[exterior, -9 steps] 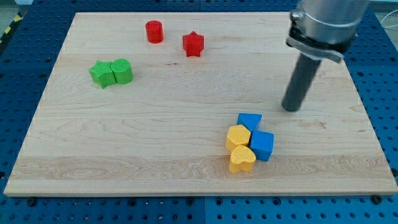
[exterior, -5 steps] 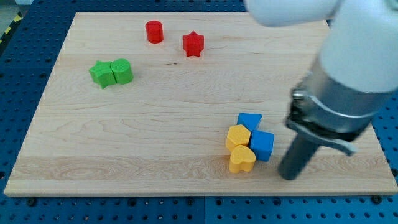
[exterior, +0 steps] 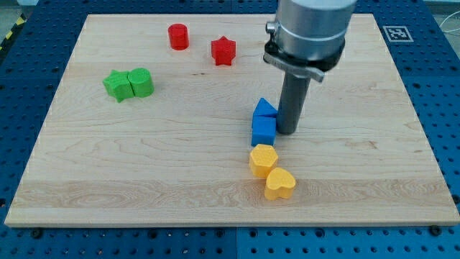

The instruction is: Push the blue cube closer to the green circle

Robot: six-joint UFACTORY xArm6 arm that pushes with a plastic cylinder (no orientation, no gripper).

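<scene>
The blue cube (exterior: 263, 132) sits near the board's middle, with a blue triangular block (exterior: 264, 108) touching it just above. My tip (exterior: 287, 132) stands right against the cube's right side. The green circle (exterior: 142, 82) lies far off at the view's upper left, touching a green star-like block (exterior: 118, 85) on its left.
A yellow hexagon (exterior: 264, 160) and a yellow heart (exterior: 279, 184) lie just below the blue cube. A red cylinder (exterior: 178, 36) and a red star (exterior: 223, 50) sit near the view's top. The wooden board (exterior: 86, 173) rests on a blue perforated table.
My tip swung down around the right of the cluster, then up and left. The blue cube and blue triangle were pushed up and left, away from the yellow blocks, of which only the hexagon shifted slightly.
</scene>
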